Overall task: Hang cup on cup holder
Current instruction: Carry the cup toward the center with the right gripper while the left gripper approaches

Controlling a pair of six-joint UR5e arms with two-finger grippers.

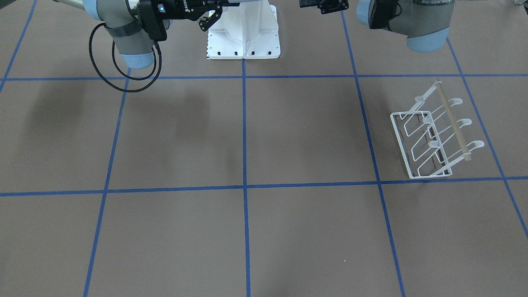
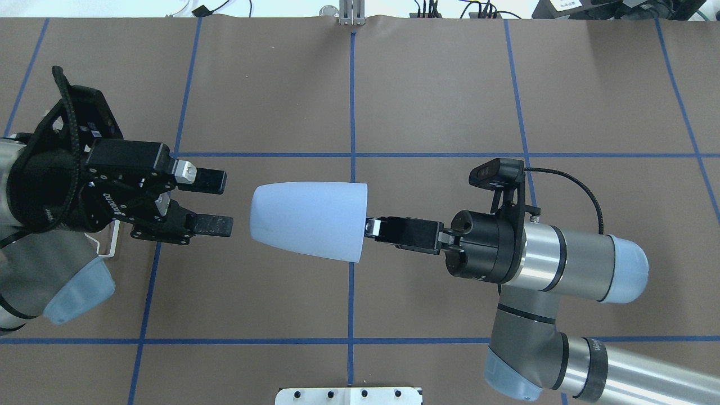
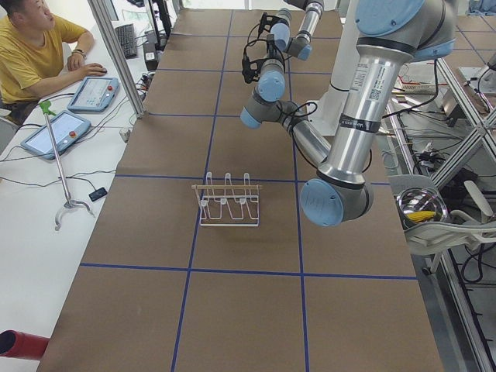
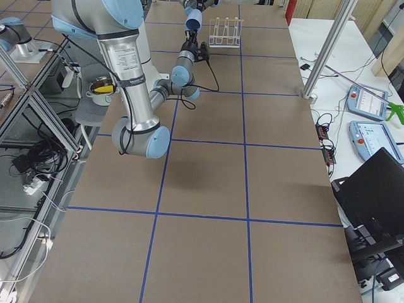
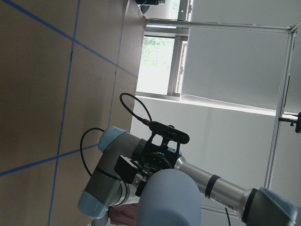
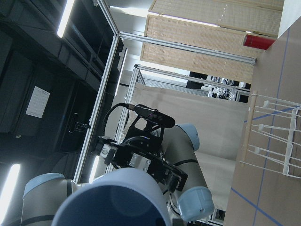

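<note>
One axis, held level above the tabletop: cup [image 2: 306,220] base points at left gripper [image 2: 228,203], jaws spread, close by; right gripper [image 2: 369,228] jaws pinch its rim.

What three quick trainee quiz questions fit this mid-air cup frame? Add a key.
1. True or false: the left gripper is shut on the cup.
2. Which part of the cup does the right gripper grip? A) the rim of the wide mouth B) the narrow closed base C) the middle of the wall
3. Short answer: how many cups hang on the cup holder?

Key:
1. False. It is open, and its fingers are apart from the cup's base.
2. A.
3. Zero. The one cup is held on its side in the air.
</note>
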